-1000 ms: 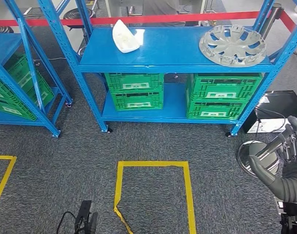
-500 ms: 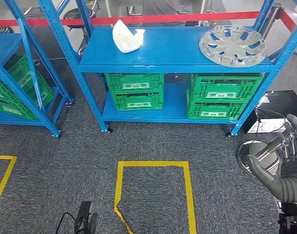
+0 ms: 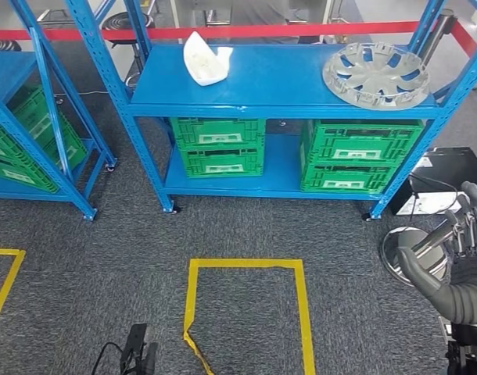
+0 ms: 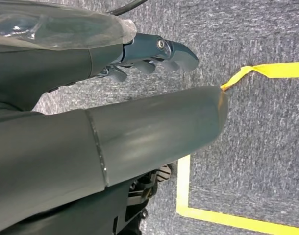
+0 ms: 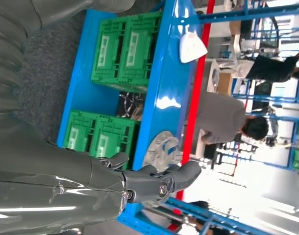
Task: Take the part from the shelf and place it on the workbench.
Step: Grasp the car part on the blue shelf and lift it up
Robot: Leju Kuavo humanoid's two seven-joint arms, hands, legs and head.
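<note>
From the head view, a blue shelf (image 3: 271, 86) stands ahead across grey carpet, with the part, a silver wheel cover (image 3: 376, 73), lying flat at the right end of its upper board and a white moulded piece (image 3: 202, 58) toward the left; green crates (image 3: 217, 145) sit on the lower board, and a yellow tape square (image 3: 248, 312) marks the floor in front. The right hand (image 3: 460, 258) is raised at the lower right, well apart from the shelf, fingers apart and holding nothing. The left wrist view looks down at carpet and yellow tape, with the left hand (image 4: 148, 54) extended, fingers loosely straight and empty. The right wrist view adds people (image 5: 229, 117) standing behind the shelf's red barrier (image 5: 194, 105), and shows the wheel cover just beyond the fingertips (image 5: 188, 174), untouched.
</note>
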